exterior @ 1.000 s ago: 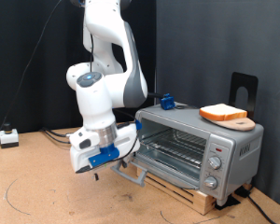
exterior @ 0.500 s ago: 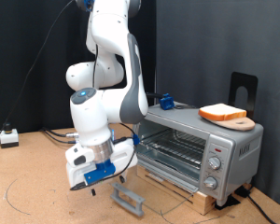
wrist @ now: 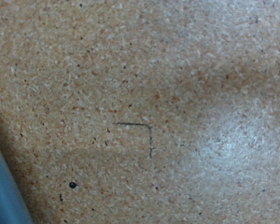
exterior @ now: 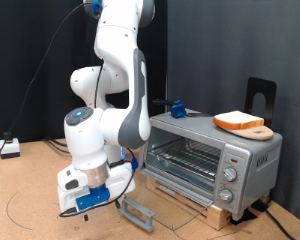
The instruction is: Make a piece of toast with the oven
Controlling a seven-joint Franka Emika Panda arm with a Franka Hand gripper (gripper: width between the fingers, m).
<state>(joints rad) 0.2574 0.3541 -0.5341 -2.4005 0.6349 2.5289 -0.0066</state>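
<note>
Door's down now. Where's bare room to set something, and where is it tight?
Bare board lies at the exterior view's left, between the white box and the arm. Oven top is bare between the blue item and the toast on its round board. Tight: the open door beside the gripper.

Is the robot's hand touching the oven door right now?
Apart. The exterior view shows the gripper low over the floor, with one finger close by the end of the oven door handle. The wrist view shows only floor.
</note>
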